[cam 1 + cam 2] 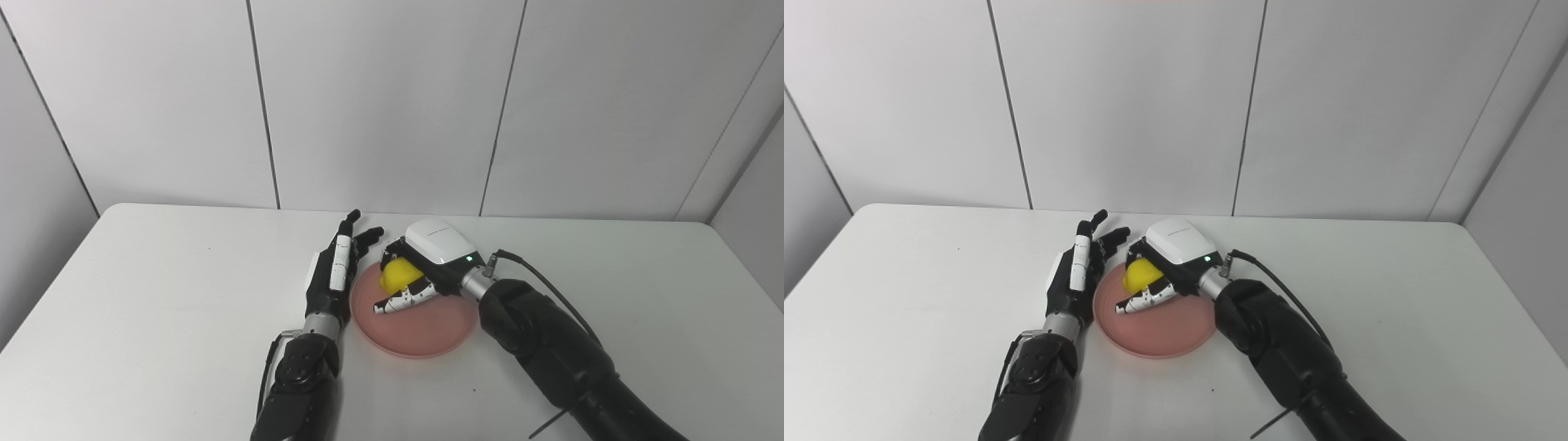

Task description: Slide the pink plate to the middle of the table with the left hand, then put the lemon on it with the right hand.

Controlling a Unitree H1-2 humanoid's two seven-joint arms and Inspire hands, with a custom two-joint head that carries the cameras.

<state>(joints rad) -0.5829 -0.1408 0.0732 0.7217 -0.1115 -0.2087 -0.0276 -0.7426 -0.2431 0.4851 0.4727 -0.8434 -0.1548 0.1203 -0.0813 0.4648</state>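
lemon (399,274) in right robot hand (422,263) over plate (422,334) | left robot hand (335,269) at rim

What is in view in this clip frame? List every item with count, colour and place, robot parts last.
pink plate: one, pink, near the middle of the table, between the two hands.
lemon: one, yellow, over the plate's far left part, inside the right hand's fingers.
table: one, white, fills the lower view.
wall panels: pale grey, behind the table.
left hand: one, black and white, fingers spread, at the plate's left rim.
right hand: one, white-backed, closed on the lemon above the plate.
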